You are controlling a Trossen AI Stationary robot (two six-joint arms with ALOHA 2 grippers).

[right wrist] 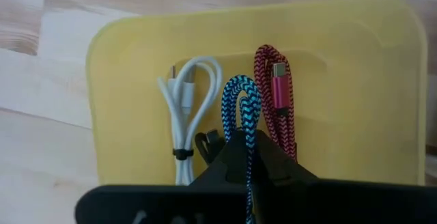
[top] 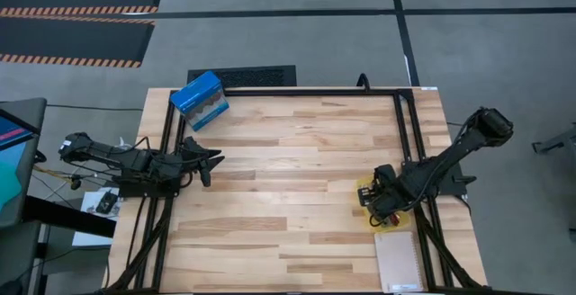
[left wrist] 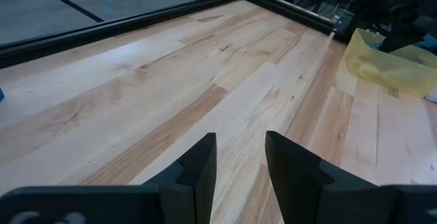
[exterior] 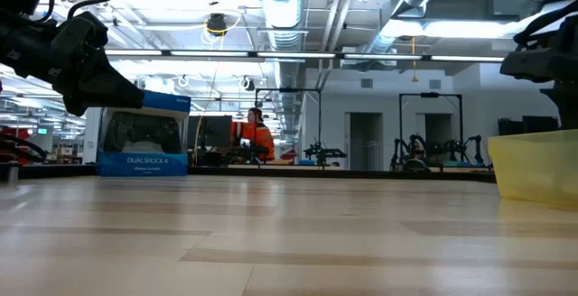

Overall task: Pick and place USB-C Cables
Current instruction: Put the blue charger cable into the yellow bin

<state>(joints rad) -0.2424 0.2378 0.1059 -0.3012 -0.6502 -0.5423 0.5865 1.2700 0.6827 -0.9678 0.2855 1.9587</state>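
Note:
In the right wrist view, a yellow bin (right wrist: 328, 80) holds the white cable (right wrist: 188, 104), the teal-blue cable (right wrist: 240, 108) and the dark red cable (right wrist: 274, 101), all lying on its floor. A bit of the black cable (right wrist: 207, 144) shows beside the fingers. My right gripper (right wrist: 244, 157) is directly above the bin (top: 371, 196), pointing down, shut on the teal-blue cable. My left gripper (left wrist: 239, 157) is open above bare wood on the table's left side (top: 212, 161), touching nothing. My right gripper pinches the teal-blue cable between its two fingers, partway along the bundle (right wrist: 247, 142), coming from above and pointing down into the bin. The looped end (right wrist: 239, 91) reaches out past the fingertips over the bin floor. Whether it is lifted off the floor does not show.
A blue DualShock box (top: 199, 100) stands near the table's far left corner. A spiral notebook (top: 398, 261) lies at the near right edge, just on the near side of the bin. Between the two arms is a wide stretch of wooden table (top: 297, 178). A black frame rail (top: 306, 90) runs along the far edge.

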